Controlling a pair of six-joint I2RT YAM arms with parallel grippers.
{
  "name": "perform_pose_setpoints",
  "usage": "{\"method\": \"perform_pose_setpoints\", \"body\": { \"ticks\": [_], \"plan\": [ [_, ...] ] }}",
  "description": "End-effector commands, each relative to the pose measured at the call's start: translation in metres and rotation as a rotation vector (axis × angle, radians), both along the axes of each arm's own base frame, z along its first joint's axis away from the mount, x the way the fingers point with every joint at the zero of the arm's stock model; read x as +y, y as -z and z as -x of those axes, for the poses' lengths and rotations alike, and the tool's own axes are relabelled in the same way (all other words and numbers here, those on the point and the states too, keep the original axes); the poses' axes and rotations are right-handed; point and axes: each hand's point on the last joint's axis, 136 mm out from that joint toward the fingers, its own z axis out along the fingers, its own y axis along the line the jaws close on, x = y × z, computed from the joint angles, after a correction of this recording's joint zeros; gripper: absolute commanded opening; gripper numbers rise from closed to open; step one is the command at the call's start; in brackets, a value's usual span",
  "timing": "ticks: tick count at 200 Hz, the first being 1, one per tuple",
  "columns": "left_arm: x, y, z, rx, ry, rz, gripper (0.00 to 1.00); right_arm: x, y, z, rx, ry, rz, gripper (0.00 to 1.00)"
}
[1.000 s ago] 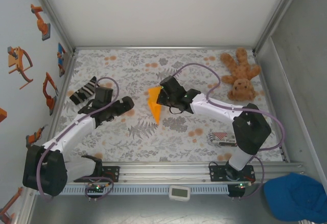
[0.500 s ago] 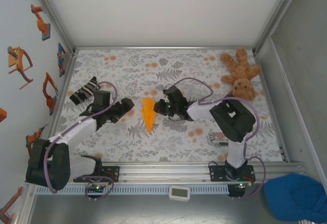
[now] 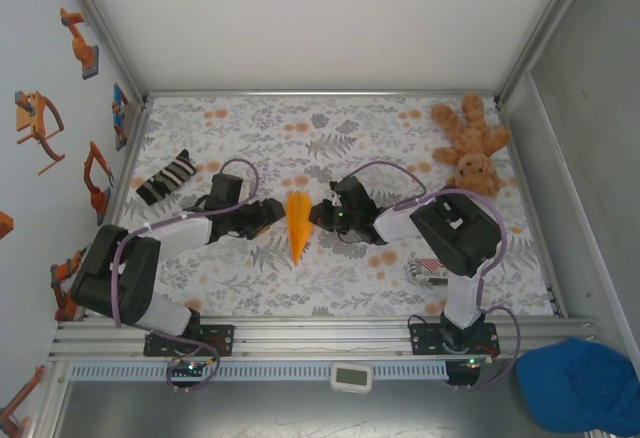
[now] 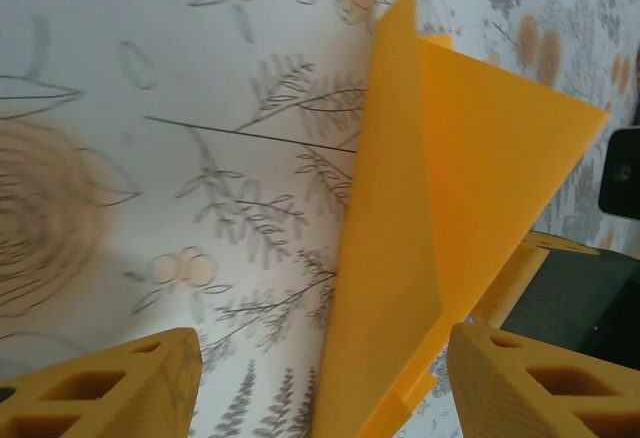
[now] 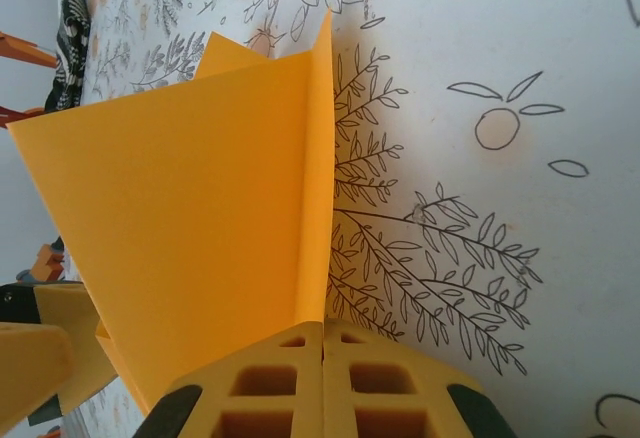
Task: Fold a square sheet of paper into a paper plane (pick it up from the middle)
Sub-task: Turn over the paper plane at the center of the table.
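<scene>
While the top camera looks down, the left gripper (image 3: 271, 215) and the right gripper (image 3: 323, 215) face each other low over the flowery table (image 3: 250, 128). The orange paper plane (image 3: 296, 226) sits right between them, with its point toward the arm bases. A brown teddy (image 3: 470, 148) lies well off past the right gripper, near the side wall. A black-and-white striped thing (image 3: 165, 178) lies behind the left gripper, and a red-and-white packet (image 3: 432, 272) sits back by the right arm. Nothing stands in the way past both grippers, up to the back rail. At the left wrist, the left gripper (image 4: 322, 343) has its yellow fingers (image 4: 110, 388) wide apart. The paper plane (image 4: 440, 208) stands up between them, with bare table showing beside one finger. At the right wrist, the right gripper (image 5: 322, 346) is pinched tight on the folded edge of the paper plane (image 5: 190, 208). One wing rises just ahead of it, and bare flowery cloth lies on the other side.
</scene>
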Motion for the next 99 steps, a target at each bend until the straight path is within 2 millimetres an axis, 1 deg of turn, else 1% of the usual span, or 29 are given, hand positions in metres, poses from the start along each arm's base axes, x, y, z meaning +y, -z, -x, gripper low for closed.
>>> {"method": "perform_pose_setpoints", "body": {
  "ticks": [1, 23, 43, 48, 79, 99],
  "plan": [
    [-0.014, -0.012, -0.006, -0.059, 0.065, 0.037, 0.64, 0.002, -0.013, -0.004, -0.022, 0.004, -0.038, 0.00],
    [-0.014, -0.009, -0.007, -0.054, 0.072, 0.020, 0.59, 0.002, -0.012, -0.004, -0.020, 0.003, -0.038, 0.00],
    [-0.017, -0.003, -0.008, -0.023, 0.089, 0.012, 0.47, 0.002, -0.011, -0.003, -0.018, 0.000, -0.038, 0.00],
    [-0.018, -0.002, -0.009, -0.018, 0.092, 0.009, 0.45, 0.003, -0.012, -0.003, -0.018, -0.001, -0.040, 0.00],
    [-0.022, 0.001, -0.014, 0.005, 0.106, -0.001, 0.43, 0.003, -0.011, -0.003, -0.014, -0.002, -0.039, 0.00],
    [-0.023, 0.010, -0.014, 0.036, 0.113, -0.020, 0.39, 0.003, -0.011, -0.003, -0.013, -0.003, -0.039, 0.00]
  ]
}}
